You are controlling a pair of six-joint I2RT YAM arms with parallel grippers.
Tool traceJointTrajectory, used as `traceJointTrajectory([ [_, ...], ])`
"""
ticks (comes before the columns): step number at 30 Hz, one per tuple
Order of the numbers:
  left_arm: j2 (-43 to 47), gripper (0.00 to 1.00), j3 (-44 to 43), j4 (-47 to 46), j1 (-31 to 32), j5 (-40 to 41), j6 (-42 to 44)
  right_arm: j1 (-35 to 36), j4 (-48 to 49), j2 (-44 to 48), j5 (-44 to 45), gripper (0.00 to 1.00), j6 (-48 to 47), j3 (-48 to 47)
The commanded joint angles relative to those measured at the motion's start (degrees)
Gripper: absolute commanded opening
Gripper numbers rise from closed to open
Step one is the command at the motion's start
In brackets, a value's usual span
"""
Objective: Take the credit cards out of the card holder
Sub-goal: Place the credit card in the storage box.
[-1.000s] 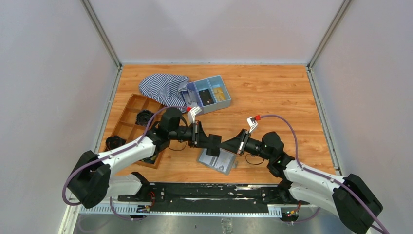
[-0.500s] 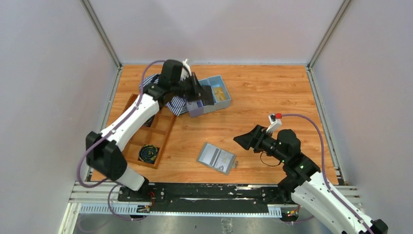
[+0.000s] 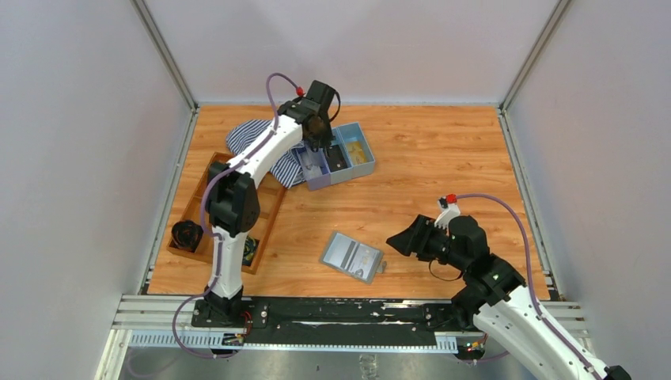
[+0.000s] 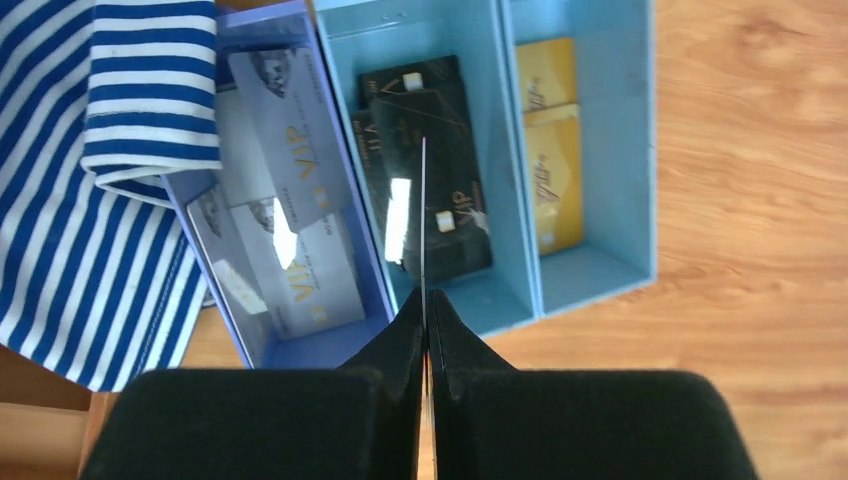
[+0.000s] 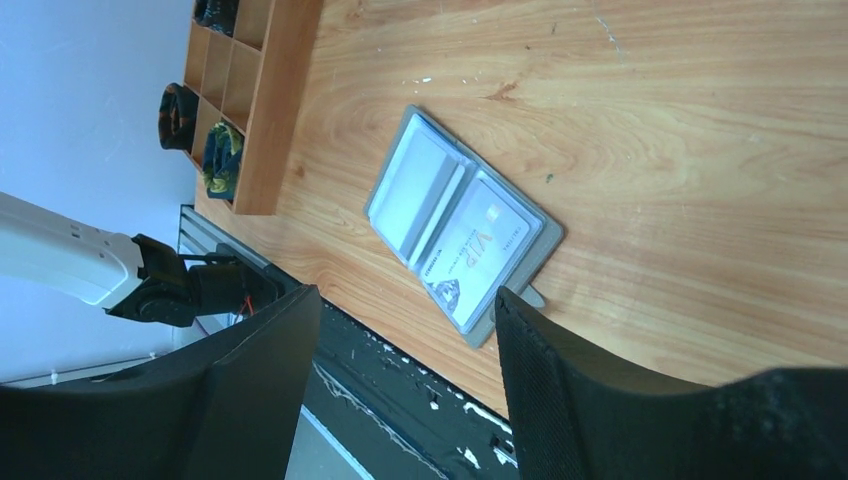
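The left hand [image 4: 425,298] is pinched shut on a thin sliver, seemingly a credit card [image 4: 423,200] seen edge-on, above the blue tray's [image 4: 523,200] middle compartment. The card holder [image 5: 460,235] lies spread open on the worktop [image 5: 700,120] near its front edge, with a pale card [image 5: 478,252] in one pocket. The right hand [image 5: 405,310] hovers to its right, apart from it, fingers spread wide, with bare wood around the holder.

The light brown wooden desk [image 3: 443,158] carries four things. A flat grey bifold card holder [image 3: 352,256] lies open at the near middle. A blue plastic three-compartment tray [image 3: 348,176] stands at the far middle, and a blue-and-white striped cloth [image 3: 253,138] touches its left side. A brown wooden divided box [image 3: 271,222] lies at the left.
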State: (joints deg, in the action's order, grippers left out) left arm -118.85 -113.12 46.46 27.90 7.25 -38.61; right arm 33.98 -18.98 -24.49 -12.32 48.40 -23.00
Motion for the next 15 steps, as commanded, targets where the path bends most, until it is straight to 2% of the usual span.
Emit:
traceJointTrajectory([
  [1,-2.9,0.0,-2.8,3.5,1.8,9.2,0.9,-0.7,-4.3,0.6,0.6,0.68,0.4,-0.3],
  [15,-12.9,0.0,-6.0,3.6,4.2,15.4,-0.8,-0.7,-4.4,-1.7,0.4,0.68,-0.2,-0.9],
])
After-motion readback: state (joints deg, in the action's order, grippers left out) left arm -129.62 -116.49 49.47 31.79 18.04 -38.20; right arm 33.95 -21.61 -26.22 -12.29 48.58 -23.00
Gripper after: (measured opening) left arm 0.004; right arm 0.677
